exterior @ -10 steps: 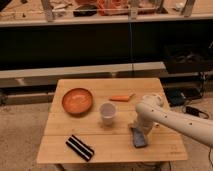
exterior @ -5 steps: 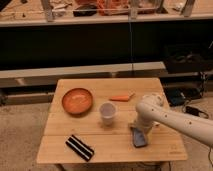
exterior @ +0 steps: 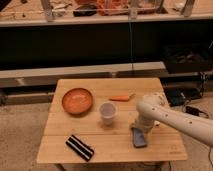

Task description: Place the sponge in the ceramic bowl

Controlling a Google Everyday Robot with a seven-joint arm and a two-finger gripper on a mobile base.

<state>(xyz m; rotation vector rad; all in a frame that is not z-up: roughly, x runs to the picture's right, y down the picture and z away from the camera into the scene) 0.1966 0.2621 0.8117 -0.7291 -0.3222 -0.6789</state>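
1. The bench (exterior: 150,86) is a pale wooden slatted top. Its far edge runs close to a long low ledge (exterior: 75,75) behind it, and its other three edges face open floor.
2. The sponge (exterior: 139,138), a small blue pad, lies flat on the right front part of the bench. It sits near the front edge and a little in from the right edge.
3. The gripper (exterior: 136,128) points down at the far end of the sponge, right over it or touching it. From this view I cannot tell whether it is released or grasping the pad.
4. The white arm (exterior: 175,120) comes in from the right, crossing the bench's right edge above the top, and bends down at the wrist.
5. The ceramic bowl (exterior: 65,100), round and orange-brown, stands on the left half toward the back, well apart from the sponge and just in from the left edge.
6. A small white cup (exterior: 108,112) stands upright near the middle, between bowl and sponge, with bare wood on each side of it.
7. A flat orange piece (exterior: 121,97) lies behind the cup, toward the far edge.
8. A black-and-white striped block (exterior: 80,147) lies slantwise at the left front, close to the front edge.
9. Bare wood spans the front middle, between the striped block and the sponge.
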